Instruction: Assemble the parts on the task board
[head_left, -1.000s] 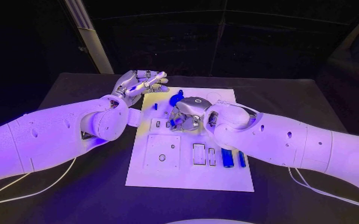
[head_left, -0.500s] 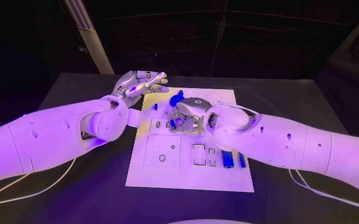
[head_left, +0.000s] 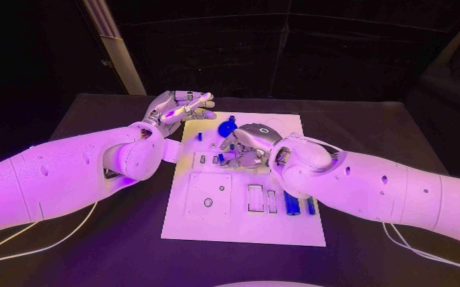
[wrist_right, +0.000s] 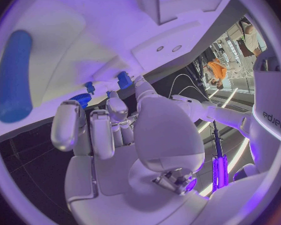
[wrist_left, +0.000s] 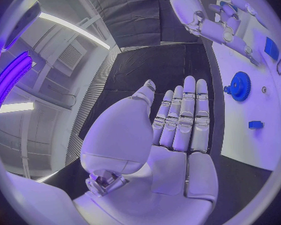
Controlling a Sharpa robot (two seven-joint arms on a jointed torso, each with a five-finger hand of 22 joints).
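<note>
- The black table [head_left: 115, 247] carries the white task board [head_left: 240, 224] at its centre.
- The left hand [head_left: 179, 107], at eleven o'clock off the board, lies flat and released, holding nothing.
- The right hand [head_left: 247, 145] hovers over the board's upper middle; whether it grips anything cannot be told.
- The blue gear [head_left: 226, 128], at twelve o'clock on the board, looks light, stiff and slick; its rim seems the best place to pinch.

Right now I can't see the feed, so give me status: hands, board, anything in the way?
Left hand open, flat, off the task board. Right hand curled over the board's upper middle, grip unclear. Blue gear beside it. Nothing blocking.
</note>
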